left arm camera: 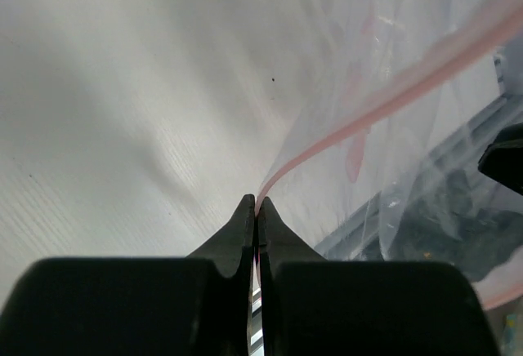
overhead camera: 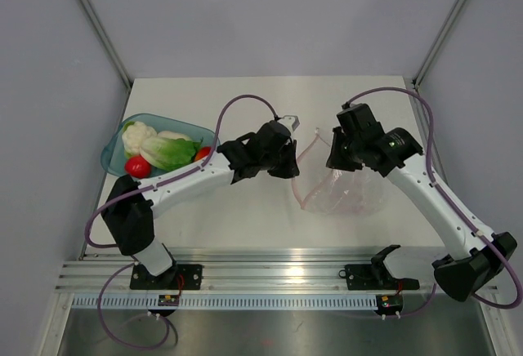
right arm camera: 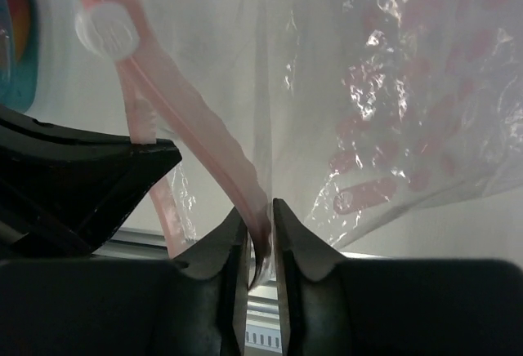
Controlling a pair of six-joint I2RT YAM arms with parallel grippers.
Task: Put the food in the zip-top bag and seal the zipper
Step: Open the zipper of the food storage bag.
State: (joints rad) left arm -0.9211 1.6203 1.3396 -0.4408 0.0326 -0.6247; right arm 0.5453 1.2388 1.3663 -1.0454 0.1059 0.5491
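Observation:
The food (overhead camera: 167,150), a white cauliflower, a green leafy piece and red round ones, lies in the teal bowl (overhead camera: 110,153) at the left. The clear zip-top bag (overhead camera: 343,197) with pink print lies between the arms, its mouth lifted. My left gripper (left arm camera: 257,201) is shut on the pink zipper (left arm camera: 384,103) at the bag's left side (overhead camera: 298,189). My right gripper (right arm camera: 260,209) stands slightly open; the zipper (right arm camera: 204,127) and the bag's film (right arm camera: 409,86) pass through the narrow gap between its fingers. A white round tab (right arm camera: 106,29) ends the strip.
The left arm's black fingers (right arm camera: 98,176) show close by in the right wrist view. An aluminium rail (overhead camera: 270,262) runs along the table's near edge. Grey walls and slanted frame posts (overhead camera: 94,21) close in the sides and back.

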